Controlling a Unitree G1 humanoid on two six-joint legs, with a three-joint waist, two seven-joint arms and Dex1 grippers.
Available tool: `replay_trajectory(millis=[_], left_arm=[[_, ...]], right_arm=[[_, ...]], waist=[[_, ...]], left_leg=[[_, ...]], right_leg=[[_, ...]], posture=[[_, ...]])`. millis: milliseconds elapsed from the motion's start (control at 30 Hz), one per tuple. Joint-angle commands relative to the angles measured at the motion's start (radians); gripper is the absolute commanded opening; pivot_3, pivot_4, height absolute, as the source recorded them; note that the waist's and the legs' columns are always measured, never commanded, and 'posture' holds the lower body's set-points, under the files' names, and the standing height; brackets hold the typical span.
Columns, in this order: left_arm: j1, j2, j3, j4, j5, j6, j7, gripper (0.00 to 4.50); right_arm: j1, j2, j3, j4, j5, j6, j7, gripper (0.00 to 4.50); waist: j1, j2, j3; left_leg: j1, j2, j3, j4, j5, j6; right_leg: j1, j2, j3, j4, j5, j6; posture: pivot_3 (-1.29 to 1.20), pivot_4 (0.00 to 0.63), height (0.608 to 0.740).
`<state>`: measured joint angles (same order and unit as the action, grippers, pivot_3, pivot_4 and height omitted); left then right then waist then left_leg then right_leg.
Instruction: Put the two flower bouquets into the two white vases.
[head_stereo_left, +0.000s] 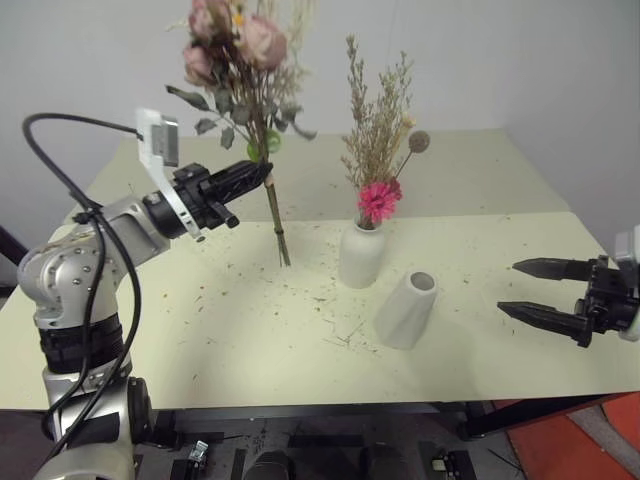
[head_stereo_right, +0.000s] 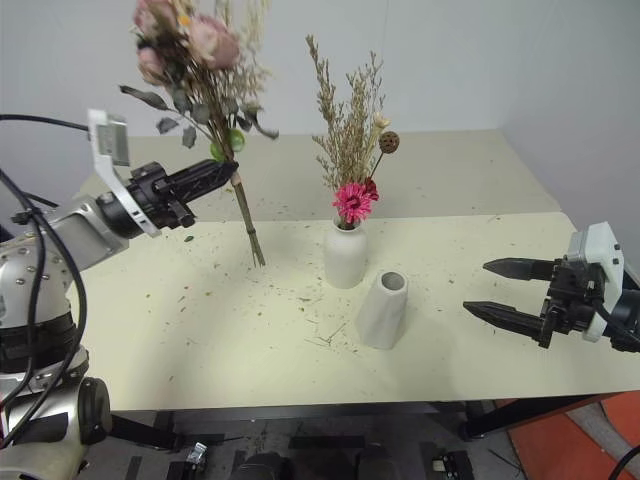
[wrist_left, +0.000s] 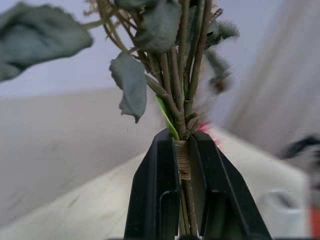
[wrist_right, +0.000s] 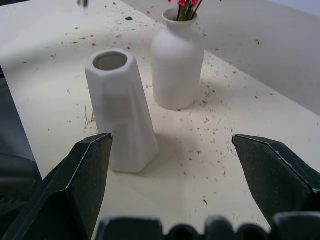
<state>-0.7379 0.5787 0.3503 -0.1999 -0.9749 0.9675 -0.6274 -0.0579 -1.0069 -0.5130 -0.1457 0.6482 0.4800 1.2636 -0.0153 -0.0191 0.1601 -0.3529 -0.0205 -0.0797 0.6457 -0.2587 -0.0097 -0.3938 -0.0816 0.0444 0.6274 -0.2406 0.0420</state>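
The left gripper (head_stereo_left: 262, 175) is clamped on the rose bouquet (head_stereo_left: 240, 60), upright above the table (head_stereo_left: 200, 320). The right gripper (head_stereo_right: 490, 288) gapes empty beside the empty vase (head_stereo_right: 382, 310). Best to steady that vase, then lower the stems straight into its mouth.

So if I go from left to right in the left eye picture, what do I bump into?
Left gripper holding the rose bouquet → bottle vase with the dried grasses in it → empty tapered vase → right gripper, open.
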Motion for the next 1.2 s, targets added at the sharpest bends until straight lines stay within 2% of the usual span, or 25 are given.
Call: replay_trajectory(millis=[33,233,567,1200], left_arm=[[-0.015,-0.017,-0.005,-0.019,-0.053,-0.057,-0.097,0.11],[-0.104,-0.059,-0.103,0.070,-0.029,-0.122,-0.246,0.11],[-0.297,-0.249,-0.286,0.294,0.107,-0.298,-0.456,0.11],[-0.376,-0.428,-0.372,0.483,0.278,-0.431,-0.545,0.11]], right_arm=[[0.011,-0.013,-0.053,-0.007,-0.001,-0.021,-0.006,4.50],[0.036,-0.010,-0.076,-0.009,0.002,-0.018,-0.013,4.50],[0.100,0.008,-0.122,-0.043,0.017,-0.001,-0.040,4.50],[0.210,0.059,-0.213,-0.160,0.060,0.016,-0.103,4.50]], waist=[[0.001,0.000,0.000],[0.003,0.000,0.000],[0.000,-0.001,0.000],[0.002,-0.002,0.001]], left_leg=[[0.000,0.000,0.000,0.000,0.000,0.000],[0.000,0.000,0.000,0.001,0.000,0.000],[0.000,0.000,0.000,0.001,-0.001,0.002],[0.000,0.000,0.000,0.001,-0.001,0.002]], right_leg=[[0.001,0.000,0.000,0.000,0.000,0.000],[0.002,0.000,-0.001,-0.001,0.000,0.000],[0.003,0.001,-0.001,-0.003,0.000,0.000],[0.004,0.002,0.000,-0.003,0.000,0.001]], posture=[[0.00,0.150,0.740],[0.00,0.150,0.740],[0.00,0.150,0.740],[0.00,0.150,0.740]])
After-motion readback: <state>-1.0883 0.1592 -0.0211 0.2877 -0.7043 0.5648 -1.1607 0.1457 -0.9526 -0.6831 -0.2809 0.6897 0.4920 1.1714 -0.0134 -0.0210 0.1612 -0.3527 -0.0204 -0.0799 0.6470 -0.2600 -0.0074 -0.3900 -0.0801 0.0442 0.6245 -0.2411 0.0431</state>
